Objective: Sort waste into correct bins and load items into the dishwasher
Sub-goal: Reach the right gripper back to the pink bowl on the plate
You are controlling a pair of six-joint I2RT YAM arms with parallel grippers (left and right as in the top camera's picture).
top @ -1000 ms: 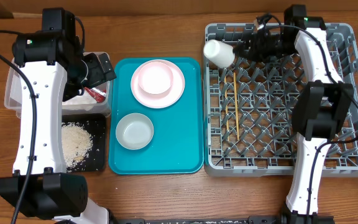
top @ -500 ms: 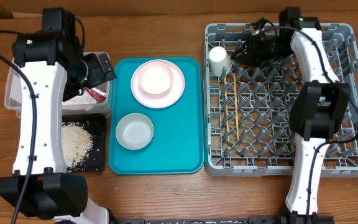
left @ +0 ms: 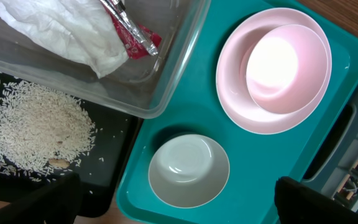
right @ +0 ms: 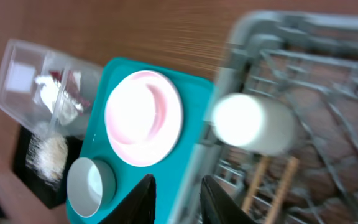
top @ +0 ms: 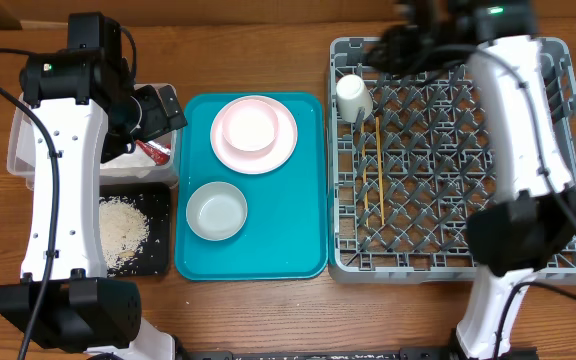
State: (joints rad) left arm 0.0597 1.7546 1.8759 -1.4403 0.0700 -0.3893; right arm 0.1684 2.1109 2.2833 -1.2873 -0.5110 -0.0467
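The white cup (top: 353, 97) stands free in the back left corner of the grey dishwasher rack (top: 568, 150), beside the wooden chopsticks (top: 373, 165). My right gripper (top: 405, 42) is blurred above the rack's back edge; in its wrist view the right gripper (right: 180, 199) is open and empty, with the cup (right: 253, 123) below it. The pink bowl (top: 249, 128) sits on the pink plate (top: 283, 145), the pale-green bowl (top: 217, 211) nearer. My left gripper (top: 163, 110) hangs open over the clear tub (top: 23, 150), which holds the napkin (left: 61, 31) and red wrapper (left: 135, 38). Rice (top: 123, 228) lies in the black tray (top: 158, 262).
A teal serving tray (top: 298, 250) carries the plate and bowls between the bins and the rack. The table is brown wood. The rack's pegs stand across the whole right side.
My right gripper has let go of the cup, which now stands in the rack's back left corner, and has pulled away toward the back. The left arm has not moved.
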